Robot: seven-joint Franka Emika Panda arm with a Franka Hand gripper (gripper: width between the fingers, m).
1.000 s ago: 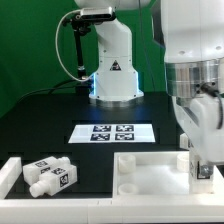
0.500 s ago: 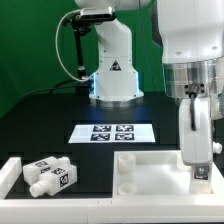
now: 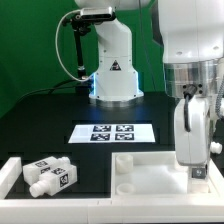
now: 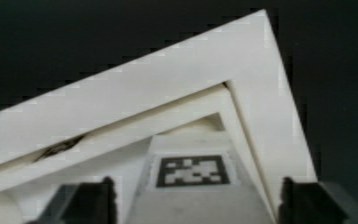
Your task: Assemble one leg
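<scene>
Exterior view: your arm's gripper (image 3: 197, 168) hangs low at the exterior view's right, its lower end just above or at the near right corner of the white tabletop (image 3: 150, 172), which lies flat in the foreground with raised sockets at its corners. Two legs (image 3: 49, 174), stubby white posts bearing black-and-white tags, lie side by side at the exterior view's left, inside a white frame and well apart from the gripper. The marker board (image 3: 112, 133) lies flat on the black table (image 3: 40, 125) between the tabletop and the robot base (image 3: 111, 62).

Wrist view: you see the two dark fingers (image 4: 82, 203) at opposite sides of the frame, set wide apart, with nothing clamped between them. Between and beyond them lies a white part carrying a square tag (image 4: 195, 172), seated against the angled white corner of the tabletop (image 4: 247, 70). This tagged part may be a leg, but the picture is too close and blurred for you to tell. Whether the fingers touch the tabletop cannot be told from either view.
</scene>
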